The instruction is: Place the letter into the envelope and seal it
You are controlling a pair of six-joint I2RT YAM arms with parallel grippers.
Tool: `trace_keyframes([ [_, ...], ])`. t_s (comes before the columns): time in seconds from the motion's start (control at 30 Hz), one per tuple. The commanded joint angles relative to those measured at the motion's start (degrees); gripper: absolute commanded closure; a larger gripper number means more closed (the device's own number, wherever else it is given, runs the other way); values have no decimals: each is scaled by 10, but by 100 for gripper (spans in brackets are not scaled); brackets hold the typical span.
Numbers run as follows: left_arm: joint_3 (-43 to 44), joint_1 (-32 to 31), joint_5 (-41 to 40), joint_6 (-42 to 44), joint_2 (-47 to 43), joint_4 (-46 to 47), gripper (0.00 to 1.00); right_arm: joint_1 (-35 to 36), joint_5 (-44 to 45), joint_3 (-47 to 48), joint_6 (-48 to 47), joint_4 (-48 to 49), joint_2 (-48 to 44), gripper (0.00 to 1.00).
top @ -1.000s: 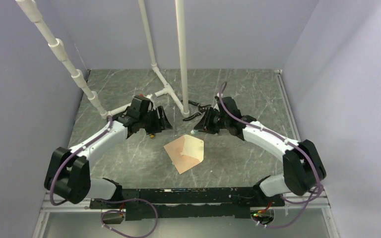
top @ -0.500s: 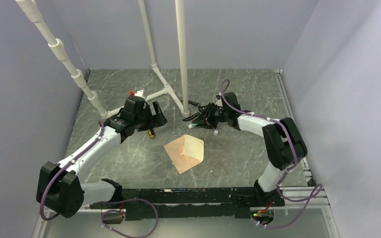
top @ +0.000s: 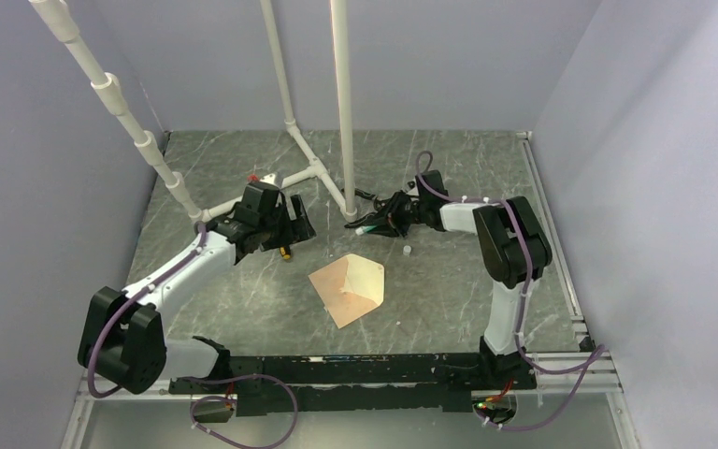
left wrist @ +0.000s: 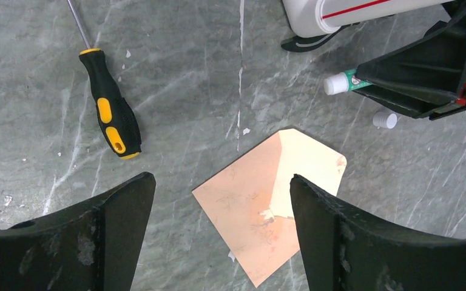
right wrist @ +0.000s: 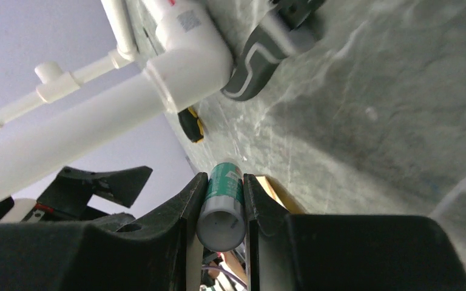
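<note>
From above, the envelope [top: 344, 292] lies flat about midway across the tabletop [top: 449, 290], a little nearer the near edge than the far one, turned so one corner points toward that near edge. It lies between the two arms and touches neither. The left arm [top: 187, 271] reaches toward the middle, and the left jaws hang over bare tabletop beyond the envelope's far-left side. The right arm [top: 486, 220] folds in from the right edge, its right jaws low near the foot of the white pipe frame [top: 313, 173]. A small white cap [top: 407, 250] lies just beside them.

In the left wrist view, the left jaws stand wide apart with nothing between them, well above the surface. Below them the envelope [left wrist: 249, 209] shows a peach face and a paler cream part at its far end. I cannot tell whether that part is the flap's inner side or a sheet. A black-and-yellow screwdriver [left wrist: 112, 115] lies apart toward the left edge.

In the right wrist view, the right jaws are narrow, clamped on a green-and-white glue stick [right wrist: 221, 206] held low over the tabletop.
</note>
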Motion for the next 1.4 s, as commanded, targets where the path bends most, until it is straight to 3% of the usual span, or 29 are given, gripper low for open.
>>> trace_keyframes([
  [0.0, 25, 4, 9, 10, 7, 22, 14, -13, -19, 24, 22, 16, 29, 81],
  [0.17, 36, 5, 23, 17, 19, 21, 15, -21, -20, 31, 28, 11, 47, 72],
  [0.43, 39, 5, 44, 20, 27, 32, 17, -28, 11, 23, 12, -23, 13, 35],
  [0.6, 37, 5, 71, 21, 30, 43, 27, -32, 36, 6, -32, -55, -34, 30],
  [0.77, 30, 5, 147, 41, 35, 70, 48, -33, 67, -13, -90, -89, -108, 45],
  [0.93, 16, -7, 238, 66, 51, 98, 64, -20, 146, -37, -165, -161, -181, 75],
  [1.17, -2, -55, 192, 70, 94, 57, 69, 40, 236, -111, -205, -205, -252, 78],
  [1.37, 8, -63, 122, 64, 147, -2, 90, 90, 304, -145, -180, -204, -266, 92],
])
